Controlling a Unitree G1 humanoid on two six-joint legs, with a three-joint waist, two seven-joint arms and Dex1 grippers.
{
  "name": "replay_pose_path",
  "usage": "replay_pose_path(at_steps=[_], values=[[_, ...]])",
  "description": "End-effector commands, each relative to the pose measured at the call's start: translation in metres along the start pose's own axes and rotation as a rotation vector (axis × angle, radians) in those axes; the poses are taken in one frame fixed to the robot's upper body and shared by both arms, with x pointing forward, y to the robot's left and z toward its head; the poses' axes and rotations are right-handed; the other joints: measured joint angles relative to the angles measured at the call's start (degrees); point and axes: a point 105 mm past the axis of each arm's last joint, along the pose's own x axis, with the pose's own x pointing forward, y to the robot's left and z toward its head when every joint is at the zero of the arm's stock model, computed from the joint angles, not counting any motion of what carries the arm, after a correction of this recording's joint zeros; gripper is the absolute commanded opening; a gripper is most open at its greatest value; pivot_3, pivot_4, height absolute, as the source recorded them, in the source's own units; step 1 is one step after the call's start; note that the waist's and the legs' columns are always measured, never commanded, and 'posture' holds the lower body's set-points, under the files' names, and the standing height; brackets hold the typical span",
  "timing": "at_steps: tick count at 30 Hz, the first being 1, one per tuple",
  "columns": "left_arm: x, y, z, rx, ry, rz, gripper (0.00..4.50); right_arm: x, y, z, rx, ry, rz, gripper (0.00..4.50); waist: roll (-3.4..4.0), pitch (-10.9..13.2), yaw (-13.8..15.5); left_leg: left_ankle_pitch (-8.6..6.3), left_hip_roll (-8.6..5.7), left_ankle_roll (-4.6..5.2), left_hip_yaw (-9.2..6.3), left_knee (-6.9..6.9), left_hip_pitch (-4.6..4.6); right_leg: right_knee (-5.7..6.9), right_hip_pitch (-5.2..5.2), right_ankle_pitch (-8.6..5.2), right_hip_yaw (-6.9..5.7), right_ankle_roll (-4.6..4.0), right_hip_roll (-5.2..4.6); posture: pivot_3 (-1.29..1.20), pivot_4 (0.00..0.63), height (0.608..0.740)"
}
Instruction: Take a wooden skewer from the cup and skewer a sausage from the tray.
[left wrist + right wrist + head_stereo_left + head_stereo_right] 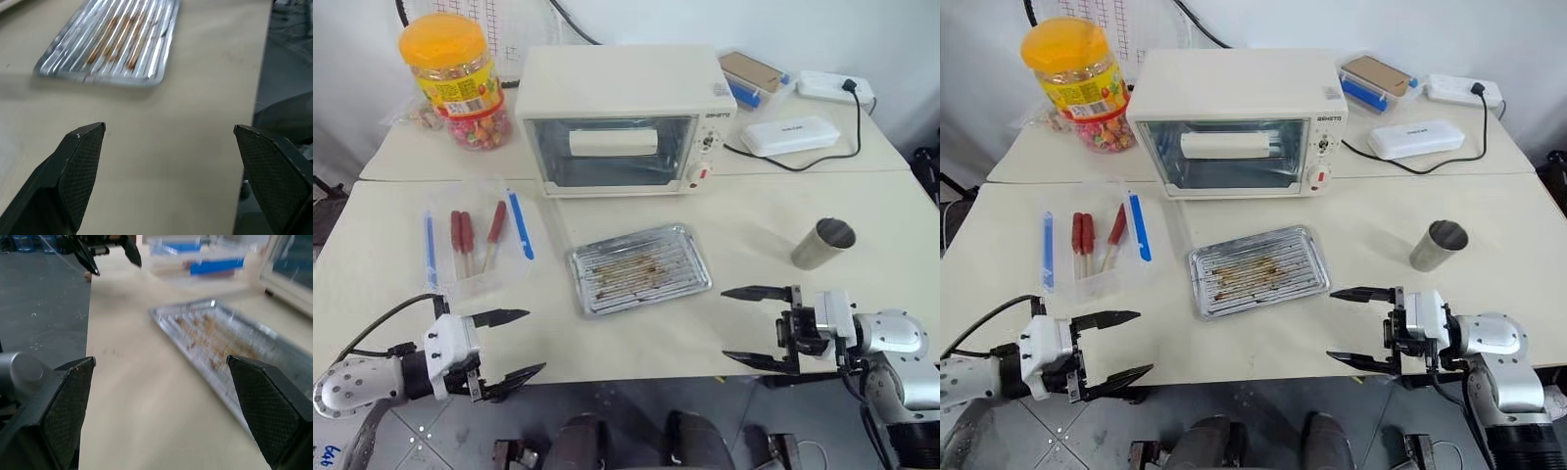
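The silver tray [639,267] lies at mid-table in front of the oven, its ridged bottom bare except for brown stains. The steel cup [822,243] stands to the right, with no skewer rising from it. Three red sausages [467,231] on wooden sticks lie in the clear box [480,245] at the left. My left gripper [533,343] hovers open over the table's front edge, below the box. My right gripper [724,324] is open near the front edge, between tray and cup. Both are empty. The tray [117,41] shows ahead of the left fingers [80,166].
A white toaster oven [622,117] stands behind the tray. A candy jar with an orange lid [455,78] is at the back left. A white pack [791,134], a power strip [835,88] and a cable lie at the back right.
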Motion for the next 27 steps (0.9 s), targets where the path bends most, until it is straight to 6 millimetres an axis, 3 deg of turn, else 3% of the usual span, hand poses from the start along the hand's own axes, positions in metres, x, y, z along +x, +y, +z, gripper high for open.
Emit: replay_pose_path(at_steps=[1,6,12,15,17,20,27], values=[[0.005,0.009,0.005,0.031,-0.045,0.108,4.47,-0.005,-0.003,0.004,-0.025,-0.029,-0.057,4.50,-0.01,0.00,0.02,0.00,-0.01,0.00,-0.01,0.01,0.00,0.02,0.01,0.00,0.00,0.00,-0.02,0.00,0.150,0.740],[0.012,0.026,0.021,-0.105,-0.227,0.377,4.47,-0.007,-0.026,0.006,-0.012,-0.111,-0.332,4.50,-0.03,-0.02,-0.06,0.00,0.02,0.00,-0.07,0.02,0.02,0.06,0.02,0.02,0.00,0.04,-0.03,0.00,0.150,0.740],[0.021,0.032,0.025,-0.223,-0.333,0.671,4.47,-0.031,-0.078,-0.007,-0.024,-0.234,-0.891,4.50,-0.07,-0.05,-0.31,0.00,0.00,0.00,-0.03,0.04,0.06,0.17,-0.01,0.02,0.03,0.04,-0.04,0.00,0.150,0.740],[0.022,0.039,0.027,-0.302,-0.404,0.852,4.47,-0.033,-0.089,-0.011,0.006,-0.316,-1.096,4.50,-0.10,-0.07,-0.08,0.00,-0.04,0.00,-0.02,0.07,0.06,0.21,-0.02,0.02,0.05,0.04,-0.05,0.00,0.150,0.740],[0.024,0.034,0.025,-0.317,-0.402,0.879,4.47,-0.040,-0.092,-0.022,0.039,-0.254,-1.213,4.50,-0.08,-0.08,-0.06,0.00,-0.04,0.00,-0.03,0.08,0.05,0.27,-0.03,0.02,0.06,0.03,-0.06,0.00,0.150,0.740],[0.020,0.036,0.018,-0.333,-0.381,0.970,4.47,-0.044,-0.091,-0.025,0.046,-0.269,-1.281,4.50,-0.05,-0.10,-0.14,0.00,-0.06,0.00,0.00,0.06,0.03,0.28,-0.08,0.02,0.08,0.03,-0.07,0.00,0.150,0.740],[0.029,0.032,0.023,-0.345,-0.394,0.895,4.47,-0.026,-0.082,-0.030,0.076,-0.251,-1.254,4.50,-0.03,-0.11,-0.42,0.01,0.00,0.00,0.06,0.06,0.05,0.26,-0.08,0.00,0.13,0.01,-0.02,0.00,0.150,0.740]])
